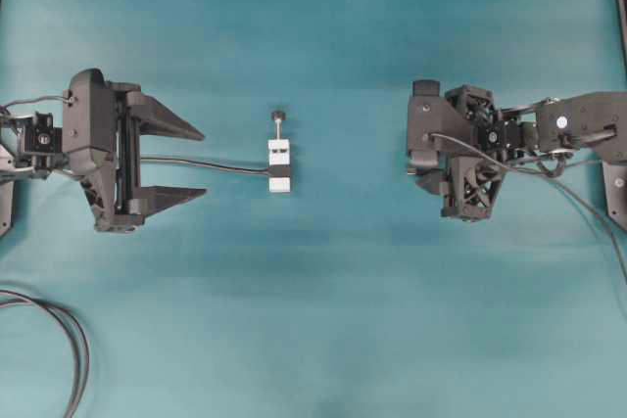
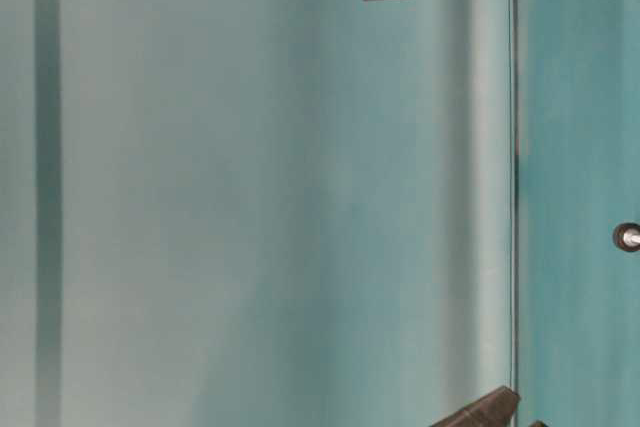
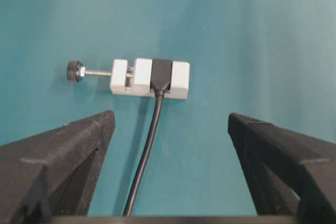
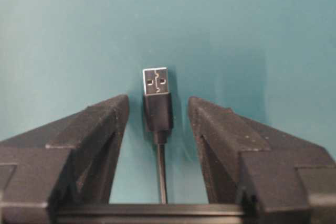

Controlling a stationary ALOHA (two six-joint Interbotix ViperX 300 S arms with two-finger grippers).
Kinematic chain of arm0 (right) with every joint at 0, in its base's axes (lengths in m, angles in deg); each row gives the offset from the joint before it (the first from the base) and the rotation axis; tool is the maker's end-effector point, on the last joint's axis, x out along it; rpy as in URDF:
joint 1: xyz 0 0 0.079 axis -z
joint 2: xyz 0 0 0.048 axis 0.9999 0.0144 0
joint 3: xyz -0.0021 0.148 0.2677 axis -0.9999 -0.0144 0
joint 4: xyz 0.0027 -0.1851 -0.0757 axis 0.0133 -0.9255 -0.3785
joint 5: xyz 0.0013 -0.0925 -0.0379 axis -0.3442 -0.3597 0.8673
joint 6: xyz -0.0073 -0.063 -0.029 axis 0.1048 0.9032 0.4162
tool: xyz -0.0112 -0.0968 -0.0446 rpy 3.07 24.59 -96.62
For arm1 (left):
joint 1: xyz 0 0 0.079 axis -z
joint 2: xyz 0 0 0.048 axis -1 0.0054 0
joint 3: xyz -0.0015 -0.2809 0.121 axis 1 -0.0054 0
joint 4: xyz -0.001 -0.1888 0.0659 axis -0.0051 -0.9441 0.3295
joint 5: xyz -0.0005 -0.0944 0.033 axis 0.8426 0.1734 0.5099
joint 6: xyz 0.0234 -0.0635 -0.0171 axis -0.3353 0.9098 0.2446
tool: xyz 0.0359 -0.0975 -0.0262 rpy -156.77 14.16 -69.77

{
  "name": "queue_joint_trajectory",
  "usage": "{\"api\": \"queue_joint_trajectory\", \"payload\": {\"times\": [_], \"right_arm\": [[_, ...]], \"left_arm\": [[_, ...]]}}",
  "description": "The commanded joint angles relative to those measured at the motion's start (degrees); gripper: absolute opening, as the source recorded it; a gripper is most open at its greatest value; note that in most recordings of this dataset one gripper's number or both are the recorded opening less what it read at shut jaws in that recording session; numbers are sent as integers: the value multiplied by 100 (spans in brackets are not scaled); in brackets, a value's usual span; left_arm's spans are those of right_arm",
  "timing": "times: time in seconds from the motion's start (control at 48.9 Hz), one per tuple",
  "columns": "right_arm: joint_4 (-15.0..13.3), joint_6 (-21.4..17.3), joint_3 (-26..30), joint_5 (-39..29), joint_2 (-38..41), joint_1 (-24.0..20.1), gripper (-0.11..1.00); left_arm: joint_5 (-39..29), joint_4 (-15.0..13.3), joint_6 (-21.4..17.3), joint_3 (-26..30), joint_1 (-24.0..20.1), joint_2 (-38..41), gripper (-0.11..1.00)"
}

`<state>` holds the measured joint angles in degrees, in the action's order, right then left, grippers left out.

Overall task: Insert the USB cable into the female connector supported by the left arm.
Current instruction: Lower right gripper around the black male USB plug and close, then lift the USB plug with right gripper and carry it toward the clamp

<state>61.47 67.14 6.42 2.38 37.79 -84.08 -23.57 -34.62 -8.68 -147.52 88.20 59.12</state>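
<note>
The left gripper (image 1: 201, 161) stands wide open on the teal cloth (image 1: 323, 320), its two wedge fingers (image 3: 58, 156) spread well apart and holding nothing. The thin dark cable (image 1: 206, 163) of the female connector (image 1: 279, 172) runs out between those fingers without visibly touching either. The connector sits in a small white block (image 3: 149, 78), clear of the fingertips and a little ahead of them; a screw with a black knob (image 3: 75, 71) sticks out of one end of the block.

The right gripper (image 4: 157, 114) is partly open, its fingers (image 4: 100, 129) standing either side of the USB cable (image 4: 157, 106). In the right wrist view the slim black plug lies between them with a gap showing on each side, metal tip pointing away from the wrist; whether either finger brushes the plug is hard to tell from this angle. In the overhead view the plug itself is hidden under that gripper, which lies well apart from the block.

No brand, label or readable writing shows on any part. The table-level view gives only slivers of gripper parts and the block's black screw knob at its edges.
</note>
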Motion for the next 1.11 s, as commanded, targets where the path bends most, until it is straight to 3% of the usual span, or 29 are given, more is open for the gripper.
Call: {"api": "queue_joint_trajectory", "payload": {"times": [0.0,0.246,0.962,1.085], "right_arm": [[-79,9,62,-114,-35,26,51],[-79,0,44,-396,-35,26,40],[-79,26,-26,-668,-229,-79,38],[-79,123,-9,-580,-229,-141,29]], "left_arm": [[0,0,-53,35,-9,-35,96],[-141,9,-53,35,-9,-62,96],[-369,9,-44,26,-9,-211,96],[-369,9,-44,26,-9,-211,96]]}}
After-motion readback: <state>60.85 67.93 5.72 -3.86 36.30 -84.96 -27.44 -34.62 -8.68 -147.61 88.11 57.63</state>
